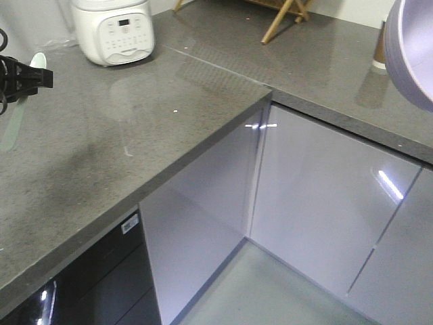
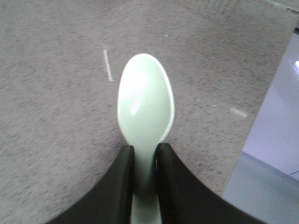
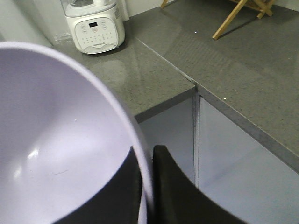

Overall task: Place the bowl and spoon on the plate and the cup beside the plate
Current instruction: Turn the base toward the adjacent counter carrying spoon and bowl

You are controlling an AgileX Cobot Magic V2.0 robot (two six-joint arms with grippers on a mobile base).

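1. left gripper (image 2: 145, 154) clamped on spoon (image 2: 145, 102) at its neck; long axis runs crosswise to the jaws, above the countertop (image 1: 135, 135) near its left edge
2. right gripper (image 3: 147, 161) pinches bowl (image 3: 56, 140) rim; raised at right, cup (image 1: 379, 46) behind
3. plate not in view; nearer arm unclear

Table (image 1: 101, 156): open grey surface through the centre and lower left of the front view, broad room to pass. Upper left: white cooker (image 1: 114, 28) stands at the back and blocks that corner. Top centre: wooden legs (image 1: 287, 17) on the far run. Upper right edge: cup (image 1: 380, 47), largely hidden behind the bowl (image 1: 414, 47), which the right pincer (image 3: 147, 154) grips by the rim, up in the air. Left edge: left pincer (image 2: 145, 154) clamps the spoon (image 2: 145, 102) above bare table. Lower right: open air over the floor (image 1: 270, 291), in front of the cabinet fronts (image 1: 325, 196).
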